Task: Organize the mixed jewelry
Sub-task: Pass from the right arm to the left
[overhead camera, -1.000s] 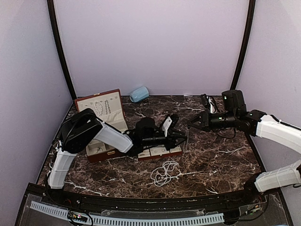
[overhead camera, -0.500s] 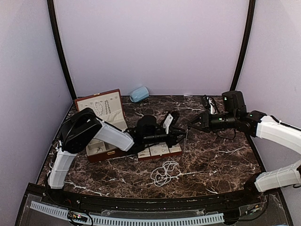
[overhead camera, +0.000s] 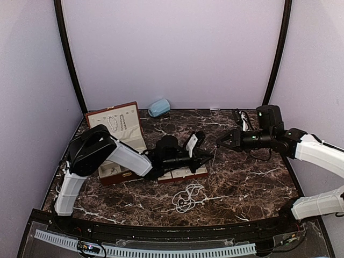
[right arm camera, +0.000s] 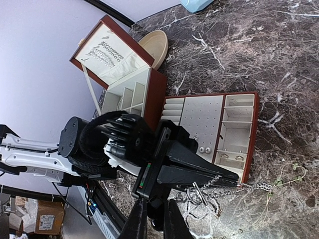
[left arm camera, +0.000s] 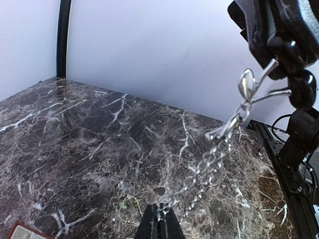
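Note:
A silver chain with a toggle clasp hangs in the air between my two grippers. My left gripper is shut on the chain's lower part; in the top view it sits over the tray's right end. My right gripper holds the clasp end at its fingertips, which show a narrow gap. A white bead strand lies coiled on the table nearer me. More strands hang in the case lid. Earrings and rings sit in the tray.
The reddish-brown case stands open at the left, its cream-lined tray lying beside it. A pale blue rounded object is at the back wall. Black cables lie at the front right. A thin wire piece lies on the marble.
My right gripper has shifted slightly to the right with the clasp. My left gripper has closed on the chain.

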Controlling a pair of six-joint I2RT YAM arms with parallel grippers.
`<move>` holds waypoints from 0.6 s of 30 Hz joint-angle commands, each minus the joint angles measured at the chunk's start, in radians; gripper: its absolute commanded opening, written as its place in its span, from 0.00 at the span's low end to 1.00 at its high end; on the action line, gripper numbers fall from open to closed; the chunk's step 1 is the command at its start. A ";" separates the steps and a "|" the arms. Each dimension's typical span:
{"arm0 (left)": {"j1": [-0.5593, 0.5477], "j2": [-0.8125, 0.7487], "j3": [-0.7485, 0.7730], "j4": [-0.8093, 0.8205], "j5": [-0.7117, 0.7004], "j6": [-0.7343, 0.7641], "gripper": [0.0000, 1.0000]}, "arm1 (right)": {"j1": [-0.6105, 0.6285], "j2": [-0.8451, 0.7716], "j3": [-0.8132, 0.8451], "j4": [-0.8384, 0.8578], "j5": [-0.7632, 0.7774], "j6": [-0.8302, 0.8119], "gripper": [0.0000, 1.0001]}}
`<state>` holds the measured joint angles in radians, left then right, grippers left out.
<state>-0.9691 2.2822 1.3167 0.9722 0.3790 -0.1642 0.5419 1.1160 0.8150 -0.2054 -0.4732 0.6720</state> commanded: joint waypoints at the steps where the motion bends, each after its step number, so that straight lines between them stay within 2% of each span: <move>1: -0.004 -0.140 -0.078 0.034 -0.078 0.073 0.00 | -0.005 -0.038 -0.029 0.048 0.049 0.006 0.10; 8: -0.003 -0.292 -0.139 -0.068 -0.161 0.211 0.00 | -0.005 -0.058 -0.086 0.103 0.073 -0.002 0.12; 11: -0.003 -0.355 -0.115 -0.196 -0.142 0.246 0.00 | -0.005 -0.055 -0.115 0.184 0.035 0.002 0.29; 13: -0.003 -0.394 -0.103 -0.268 -0.136 0.262 0.00 | -0.005 -0.060 -0.123 0.237 0.005 0.004 0.44; 15: -0.003 -0.431 -0.085 -0.345 -0.131 0.279 0.00 | -0.005 -0.067 -0.128 0.291 -0.023 0.000 0.52; 18: -0.004 -0.472 -0.033 -0.522 -0.119 0.304 0.00 | -0.001 -0.073 -0.132 0.373 -0.078 -0.010 0.58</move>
<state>-0.9691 1.8858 1.2163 0.6968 0.2466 0.0761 0.5404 1.0695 0.6907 -0.0238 -0.4671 0.6739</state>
